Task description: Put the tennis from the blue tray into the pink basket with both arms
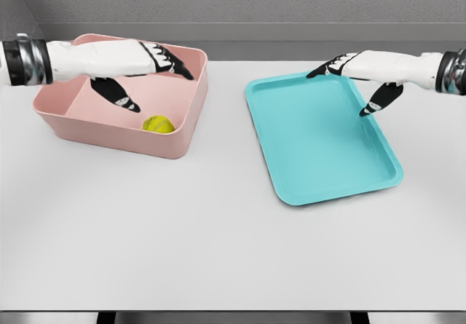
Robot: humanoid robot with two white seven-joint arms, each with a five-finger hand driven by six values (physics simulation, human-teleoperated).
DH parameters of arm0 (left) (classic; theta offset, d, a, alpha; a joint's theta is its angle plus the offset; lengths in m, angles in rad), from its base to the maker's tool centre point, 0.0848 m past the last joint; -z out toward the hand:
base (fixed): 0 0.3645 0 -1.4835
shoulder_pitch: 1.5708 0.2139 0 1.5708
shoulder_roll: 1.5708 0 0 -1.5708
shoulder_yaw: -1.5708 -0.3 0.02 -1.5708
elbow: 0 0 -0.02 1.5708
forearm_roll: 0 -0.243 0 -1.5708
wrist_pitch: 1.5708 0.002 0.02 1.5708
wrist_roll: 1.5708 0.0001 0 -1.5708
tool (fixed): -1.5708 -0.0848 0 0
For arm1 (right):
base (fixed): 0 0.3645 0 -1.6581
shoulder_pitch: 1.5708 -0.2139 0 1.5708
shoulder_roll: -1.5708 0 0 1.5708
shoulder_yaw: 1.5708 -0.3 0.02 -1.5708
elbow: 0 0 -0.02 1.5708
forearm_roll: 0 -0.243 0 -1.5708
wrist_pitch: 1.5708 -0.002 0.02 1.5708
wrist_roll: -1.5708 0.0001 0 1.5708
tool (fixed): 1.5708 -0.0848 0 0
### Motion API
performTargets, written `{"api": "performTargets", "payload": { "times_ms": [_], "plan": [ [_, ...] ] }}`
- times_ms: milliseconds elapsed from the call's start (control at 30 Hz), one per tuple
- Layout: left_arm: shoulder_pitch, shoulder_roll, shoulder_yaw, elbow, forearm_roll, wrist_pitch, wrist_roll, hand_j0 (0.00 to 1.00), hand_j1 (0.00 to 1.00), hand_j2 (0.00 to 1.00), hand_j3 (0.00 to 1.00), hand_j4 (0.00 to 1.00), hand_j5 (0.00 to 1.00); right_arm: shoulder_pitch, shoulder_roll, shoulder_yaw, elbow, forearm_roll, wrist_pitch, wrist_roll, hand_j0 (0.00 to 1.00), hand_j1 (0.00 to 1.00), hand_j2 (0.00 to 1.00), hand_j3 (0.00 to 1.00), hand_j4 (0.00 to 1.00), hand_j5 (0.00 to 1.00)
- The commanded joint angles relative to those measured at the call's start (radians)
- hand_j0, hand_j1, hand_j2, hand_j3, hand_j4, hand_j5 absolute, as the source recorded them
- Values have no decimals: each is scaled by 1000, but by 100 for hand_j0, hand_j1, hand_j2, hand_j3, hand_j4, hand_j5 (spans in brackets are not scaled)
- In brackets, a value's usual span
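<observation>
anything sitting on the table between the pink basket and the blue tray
No. In the head view the strip of white table between the pink basket and the blue tray is bare. The tennis ball lies inside the basket.

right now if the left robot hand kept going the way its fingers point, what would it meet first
Probably the far right wall of the pink basket: the left robot hand hovers over it, fingers spread and pointing right. It may pass just above the rim; depth is unclear.

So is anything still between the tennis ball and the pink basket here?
Nothing visible. The tennis ball already lies inside the pink basket, near its front wall. The left hand hovers open above the basket, and the right hand is open over the blue tray, which holds nothing.
</observation>
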Motion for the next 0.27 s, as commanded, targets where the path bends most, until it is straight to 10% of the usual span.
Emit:
{"api": "performTargets", "payload": {
  "times_ms": [0, 133, 233],
  "plan": [
    [9, 133, 26, -161, 106, -9, 1, 100, 100, 100, 100, 100, 100, 0, 0, -9, 0, -6, 2, 0, 100, 100, 100, 100, 100, 100],
    [178, 281, 149, -227, 123, -9, 1, 100, 100, 100, 100, 100, 100, 0, -5, -26, 0, -7, 2, -2, 100, 100, 100, 100, 100, 100],
    [196, 310, 166, -239, 123, -9, 1, 100, 100, 100, 100, 100, 100, -2, -5, -29, 0, -7, 2, -2, 100, 100, 100, 100, 100, 100]
  ]
}}
